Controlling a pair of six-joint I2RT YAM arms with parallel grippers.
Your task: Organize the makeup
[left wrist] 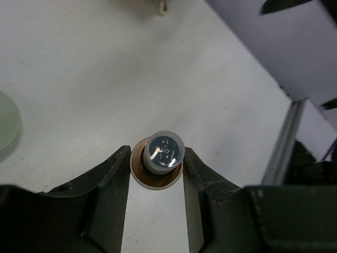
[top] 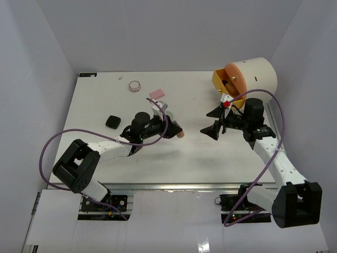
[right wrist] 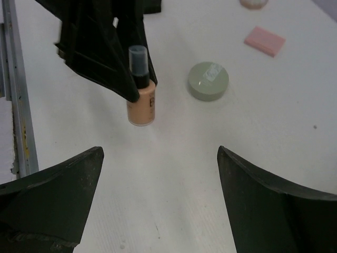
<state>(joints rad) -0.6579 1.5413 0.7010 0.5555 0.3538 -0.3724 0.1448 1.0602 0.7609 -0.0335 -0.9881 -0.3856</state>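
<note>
A beige bottle [top: 180, 134] with a clear cap is held up above the white table [top: 200, 158] at mid-table. My left gripper [top: 175, 129] is shut on it, one finger on each side in the left wrist view [left wrist: 157, 159]. In the right wrist view the bottle [right wrist: 141, 105] is held above the table between those fingers. My right gripper [top: 213, 122] is open and empty, a little right of the bottle, fingers wide apart [right wrist: 160, 153]. A grey-green compact [right wrist: 208, 80], a pink pad [top: 157, 94], a pink disc [top: 135, 85] and a black compact [top: 112, 122] lie to the left.
A cream drum-shaped case [top: 251, 78] with an orange front lies at the back right, just behind my right wrist. A tiny white item [top: 121, 78] sits near the back edge. The grey-green compact [left wrist: 5, 124] lies close to my left gripper.
</note>
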